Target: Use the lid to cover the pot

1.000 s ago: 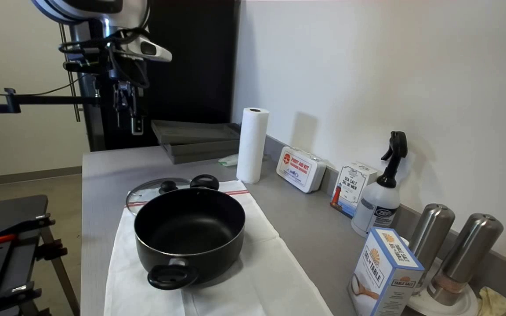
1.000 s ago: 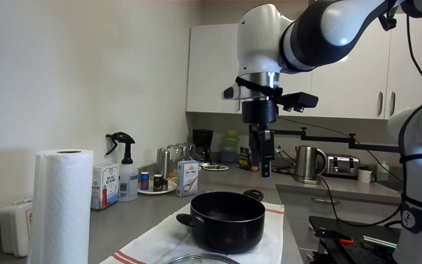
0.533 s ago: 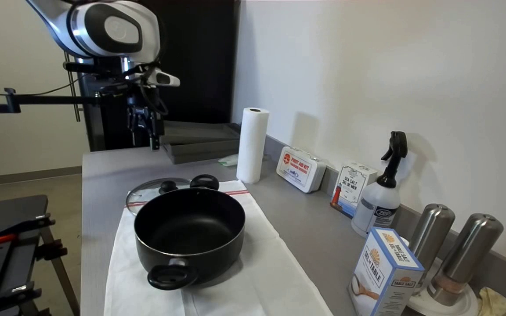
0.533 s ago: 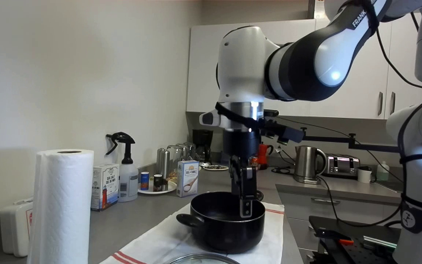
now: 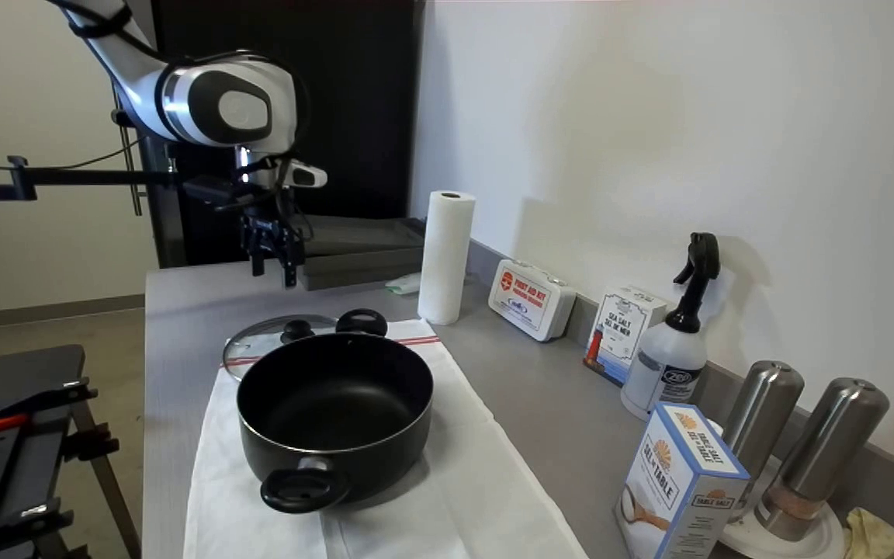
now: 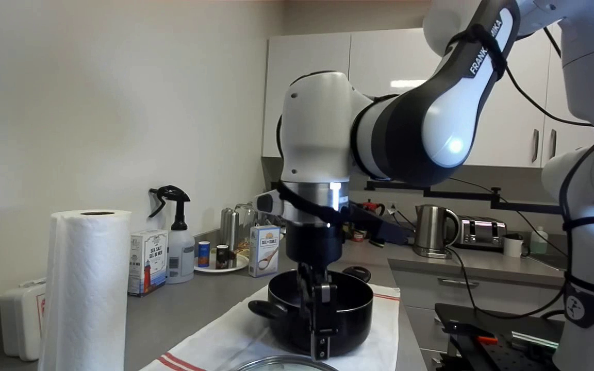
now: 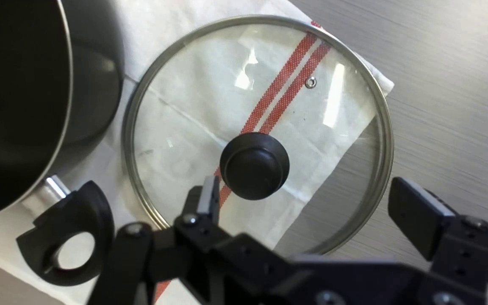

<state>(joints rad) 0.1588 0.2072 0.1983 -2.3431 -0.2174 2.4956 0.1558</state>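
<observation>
Lid [image 7: 259, 135]: lay partly over the striped cloth [image 5: 478, 489]; showed nearly whole in the wrist view, partly hidden behind the pot [image 5: 334, 411] in an exterior view;
Gripper [image 7: 311, 198]: hung above it, jaws spread.

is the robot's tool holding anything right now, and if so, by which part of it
Nothing is held. The tool is open, and the glass lid lies below it, its black knob ungripped.
</observation>
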